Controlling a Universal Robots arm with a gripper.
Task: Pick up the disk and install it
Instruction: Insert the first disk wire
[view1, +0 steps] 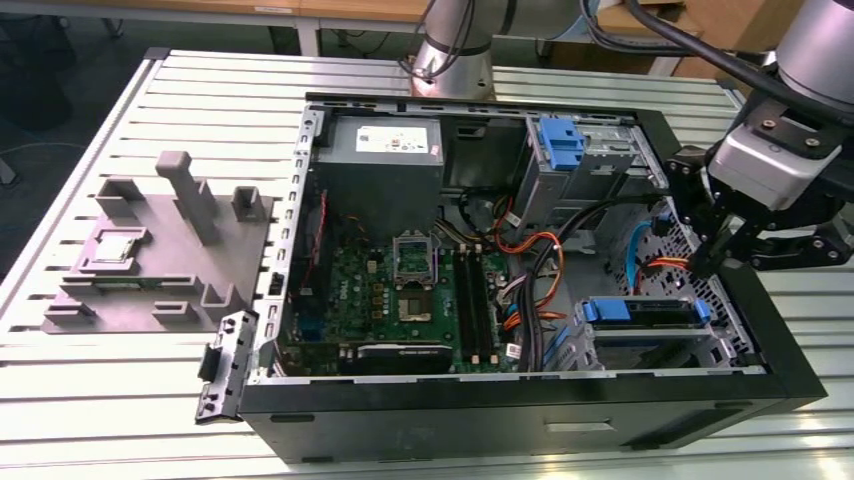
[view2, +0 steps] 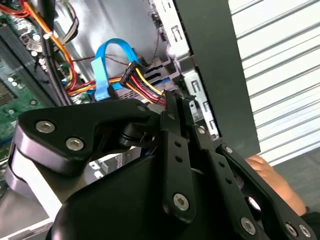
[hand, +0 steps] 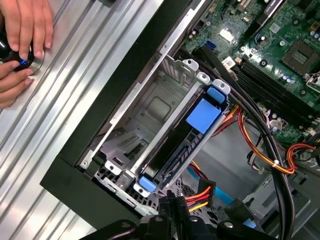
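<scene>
Already the disk (hand: 181, 145) sits in its metal bay (hand: 150, 107) inside the computer case (view1: 747, 300). Just beside it, the gripper (view2: 175, 107) has its fingers closed on a power cable connector. Judging so, seating must be checked gently, clear of the cables (hand: 200, 192).

A table (view1: 120, 400) of pale slatted aluminium profiles was seen in the exterior view, lit brightly and evenly from above. Beyond its far edge, wooden furniture (view1: 307, 10) on light legs was set over a dark floor (view1: 54, 90). Cardboard-brown surfaces (view1: 727, 20) were seen at the exterior view's right.
</scene>
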